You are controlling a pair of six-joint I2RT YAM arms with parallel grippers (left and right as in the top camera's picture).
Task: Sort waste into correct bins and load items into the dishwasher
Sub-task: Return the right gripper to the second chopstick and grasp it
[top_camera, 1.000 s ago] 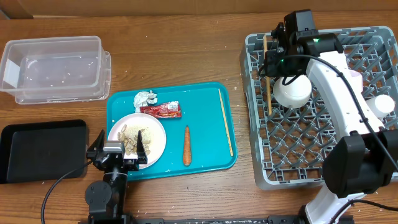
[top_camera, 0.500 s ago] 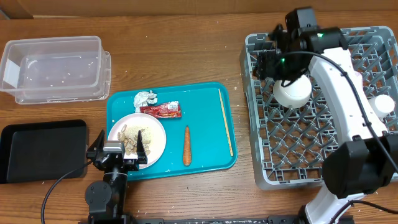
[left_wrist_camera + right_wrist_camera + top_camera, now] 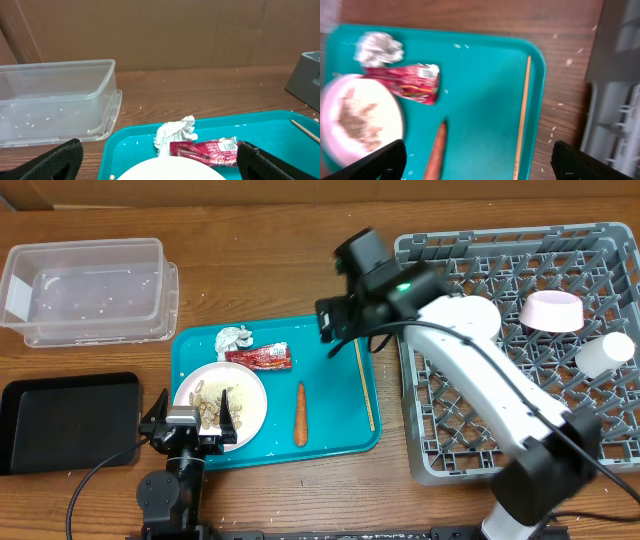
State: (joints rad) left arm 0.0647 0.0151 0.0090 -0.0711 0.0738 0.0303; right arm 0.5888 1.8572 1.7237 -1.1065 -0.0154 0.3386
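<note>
Overhead view: the waste lies on the teal tray (image 3: 330, 395). The crumpled foil ball (image 3: 235, 337) sits at the tray's 10 o'clock. The red snack wrapper (image 3: 260, 357) lies against it at its 4 o'clock. The carrot (image 3: 299, 414) lies lengthwise near the tray's 6 o'clock edge, apart from both. The round plate (image 3: 250, 415) occupies the tray's 8 o'clock corner and carries pale rice and food scraps (image 3: 212, 402). One wooden chopstick (image 3: 364, 375) lies along the tray's 3 o'clock edge. The clear tub (image 3: 85, 290) stands on the worktop (image 3: 300, 240) at 10 o'clock from the teal tray, with a few pale specks inside. The black tray (image 3: 65, 420) lies at 9 o'clock from the teal tray, near it. The grey dish rack (image 3: 440, 420) stands at 3 o'clock from the teal tray. It holds a pale pink bowl (image 3: 551, 311) at its 1 o'clock and a white cup (image 3: 603, 353) at its 3 o'clock edge. Right wrist view: the right claw (image 3: 477, 150) is released, its fingers spread wide with nothing between them. It hangs above the teal tray's 2 o'clock area, with the chopstick and carrot below it. Left wrist view: the left claw (image 3: 160, 150) is likewise released and empty. It sits at the plate's 6 o'clock rim, facing the foil ball and wrapper.
</note>
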